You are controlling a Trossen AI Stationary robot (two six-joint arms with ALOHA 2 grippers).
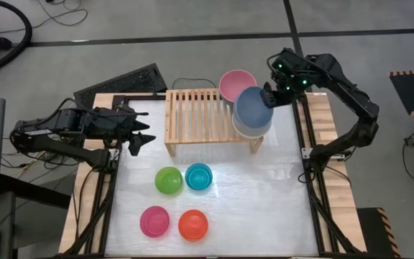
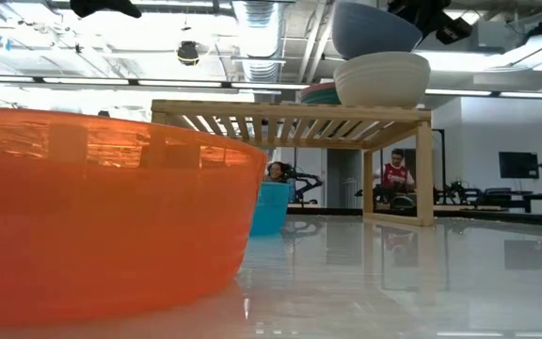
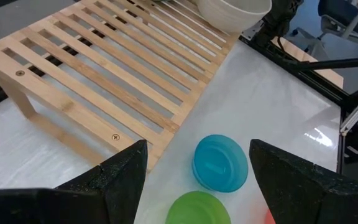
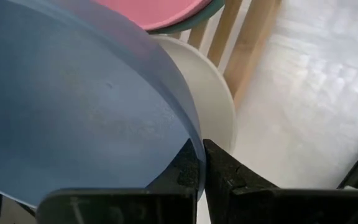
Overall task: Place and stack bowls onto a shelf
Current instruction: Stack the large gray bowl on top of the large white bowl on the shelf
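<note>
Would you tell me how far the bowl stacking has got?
Done: pink bowl on teal, plus cream bowl, sit on the shelf. In hand: right gripper holds the slate blue bowl over the cream one. Left: green, cyan, magenta, orange on the table.

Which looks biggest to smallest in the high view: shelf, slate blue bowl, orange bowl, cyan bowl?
1. shelf, clearly the largest.
2. slate blue bowl, held tilted and raised by the right pincer, so being closer to the camera may inflate it.
3. orange bowl.
4. cyan bowl, only marginally smaller than the orange; nearly alike.
</note>
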